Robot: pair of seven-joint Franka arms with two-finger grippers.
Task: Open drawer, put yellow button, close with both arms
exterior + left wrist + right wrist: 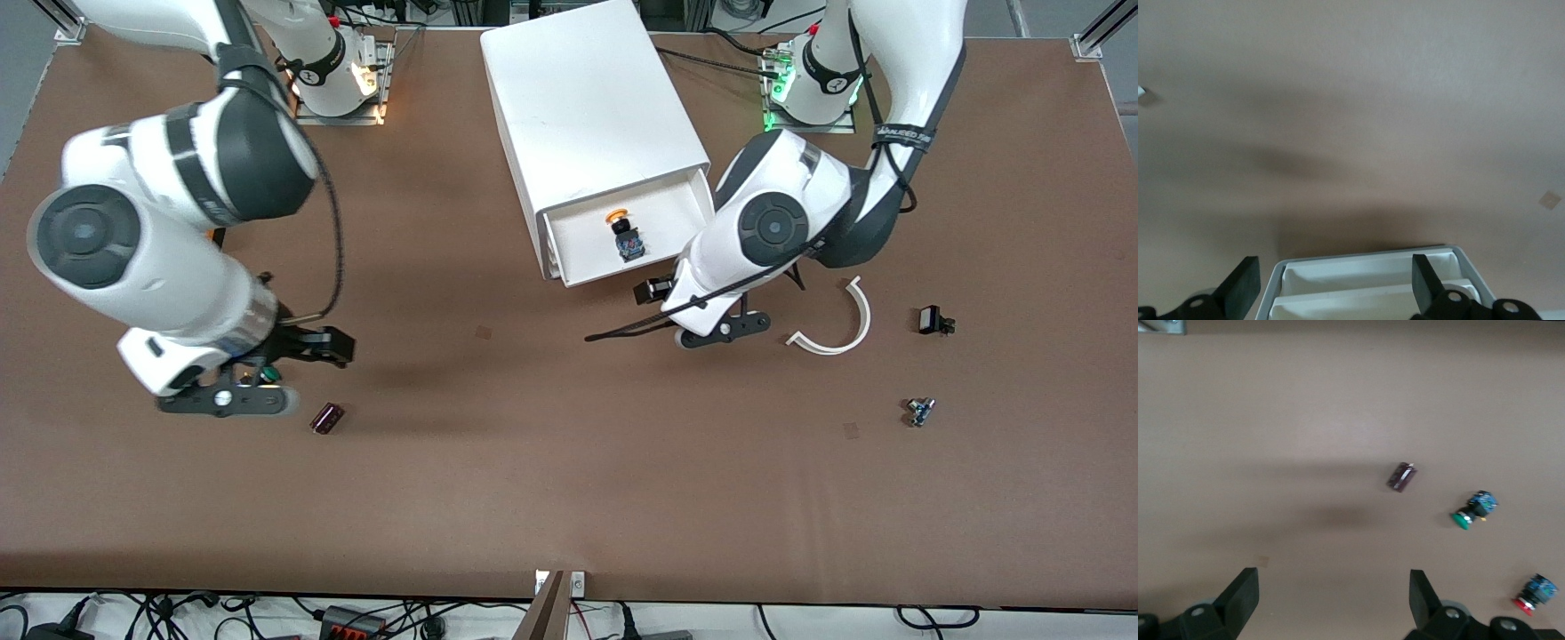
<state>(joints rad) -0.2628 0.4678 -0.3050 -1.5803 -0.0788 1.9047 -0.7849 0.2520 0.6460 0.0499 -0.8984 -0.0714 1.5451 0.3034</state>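
The white cabinet (587,98) stands at the middle of the table near the arms' bases. Its top drawer (622,274) is pulled open. The yellow button (625,235) lies on its side inside it. My left gripper (662,292) is open and empty, at the drawer's front corner toward the left arm's end. In the left wrist view the drawer's front rim (1365,257) lies between the open fingers of the left gripper (1335,280). My right gripper (333,345) is open and empty over bare table toward the right arm's end; the right wrist view (1331,593) shows it too.
A dark maroon part (326,418) (1401,477), a green-capped button (1471,510) and a red-capped button (1535,593) lie near the right gripper. A white curved piece (853,287), a black part (933,320) and a small part (918,411) lie toward the left arm's end.
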